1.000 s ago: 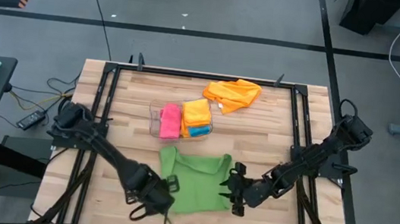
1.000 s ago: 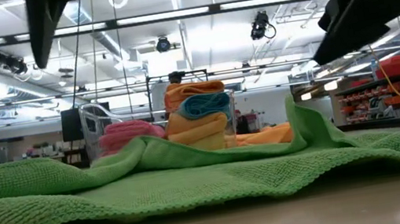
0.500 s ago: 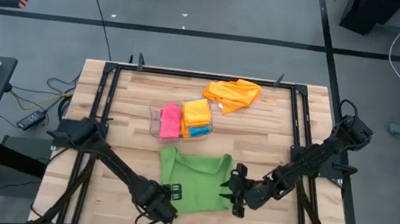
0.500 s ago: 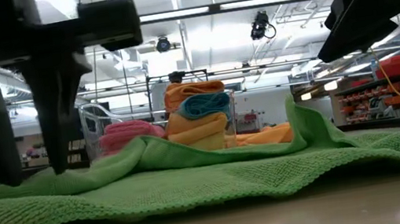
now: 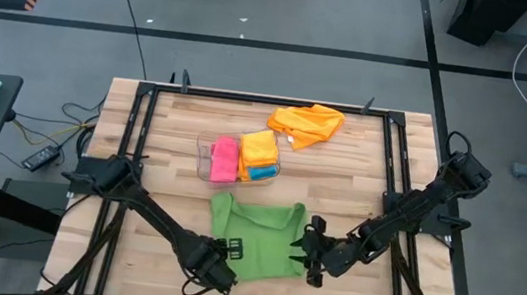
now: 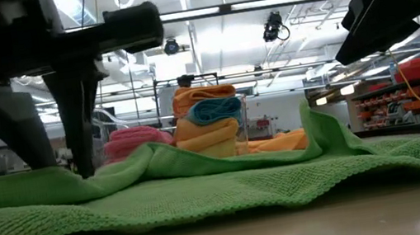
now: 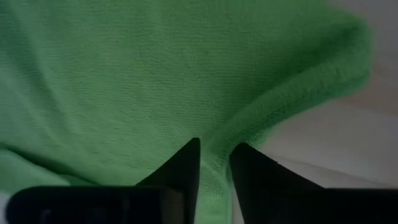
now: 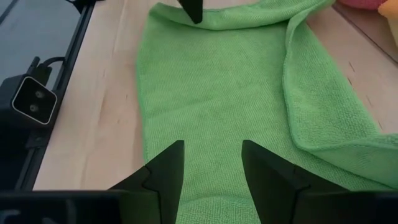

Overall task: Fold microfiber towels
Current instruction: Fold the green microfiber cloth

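The green towel lies spread on the near middle of the wooden surface, with its far and left edges folded over. The left tool sits at the near left part of this towel; in the left wrist view its two fingers stand close together with a raised ridge of green cloth pinched between them. The right tool rests at the opposite edge of the same towel; in the right wrist view its fingers stand apart over flat green cloth, gripping nothing.

Behind the green towel stands a clear bin holding a folded pink towel, a folded orange-yellow towel and a folded blue towel. A loose orange towel lies crumpled near the far edge of the surface, just beyond the bin
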You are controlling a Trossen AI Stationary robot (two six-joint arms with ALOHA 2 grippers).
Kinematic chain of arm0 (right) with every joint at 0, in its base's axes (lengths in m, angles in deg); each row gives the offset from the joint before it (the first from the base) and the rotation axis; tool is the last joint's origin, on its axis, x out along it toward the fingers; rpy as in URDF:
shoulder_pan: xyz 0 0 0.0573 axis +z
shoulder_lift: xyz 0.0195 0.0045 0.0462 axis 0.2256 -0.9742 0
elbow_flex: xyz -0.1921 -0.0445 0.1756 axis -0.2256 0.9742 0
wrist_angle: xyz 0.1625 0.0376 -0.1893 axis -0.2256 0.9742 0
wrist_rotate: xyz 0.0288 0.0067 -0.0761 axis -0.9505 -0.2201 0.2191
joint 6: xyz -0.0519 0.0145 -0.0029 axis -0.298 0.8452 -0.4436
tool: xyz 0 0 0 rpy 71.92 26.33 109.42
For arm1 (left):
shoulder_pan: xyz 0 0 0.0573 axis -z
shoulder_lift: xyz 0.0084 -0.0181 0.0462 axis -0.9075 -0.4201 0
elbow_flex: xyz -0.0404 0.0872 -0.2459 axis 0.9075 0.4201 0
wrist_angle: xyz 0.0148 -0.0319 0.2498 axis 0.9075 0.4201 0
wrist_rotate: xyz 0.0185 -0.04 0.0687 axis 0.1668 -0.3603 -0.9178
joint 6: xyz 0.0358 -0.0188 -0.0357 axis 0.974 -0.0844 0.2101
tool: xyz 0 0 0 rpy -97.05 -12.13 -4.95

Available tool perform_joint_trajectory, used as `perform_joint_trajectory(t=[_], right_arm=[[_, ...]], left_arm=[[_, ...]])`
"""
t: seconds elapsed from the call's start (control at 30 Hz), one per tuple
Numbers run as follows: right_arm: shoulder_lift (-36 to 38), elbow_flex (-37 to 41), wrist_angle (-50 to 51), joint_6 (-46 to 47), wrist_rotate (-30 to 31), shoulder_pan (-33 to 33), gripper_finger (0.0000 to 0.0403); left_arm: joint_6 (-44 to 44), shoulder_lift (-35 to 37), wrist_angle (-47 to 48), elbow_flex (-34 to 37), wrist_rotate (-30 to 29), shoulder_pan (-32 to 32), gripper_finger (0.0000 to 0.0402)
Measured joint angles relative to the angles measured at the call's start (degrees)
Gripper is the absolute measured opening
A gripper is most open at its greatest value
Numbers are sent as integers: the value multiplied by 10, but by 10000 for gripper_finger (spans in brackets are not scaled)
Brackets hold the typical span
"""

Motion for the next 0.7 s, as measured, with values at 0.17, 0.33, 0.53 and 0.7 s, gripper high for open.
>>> perform_joint_trajectory(t=[0.17, 0.33, 0.53, 0.7], right_arm=[[0, 0, 1, 0, 0, 0, 170], [0, 0, 20, 12, -9, 0, 170], [0, 0, 37, 28, -13, 0, 170], [0, 0, 37, 28, -13, 0, 170]], left_arm=[[-35, 1, 5, -1, 43, -5, 18], [-164, 1, 104, -36, 178, -26, 9], [-302, 2, 260, -86, 308, -19, 9], [-370, 2, 360, -115, 441, 3, 6]])
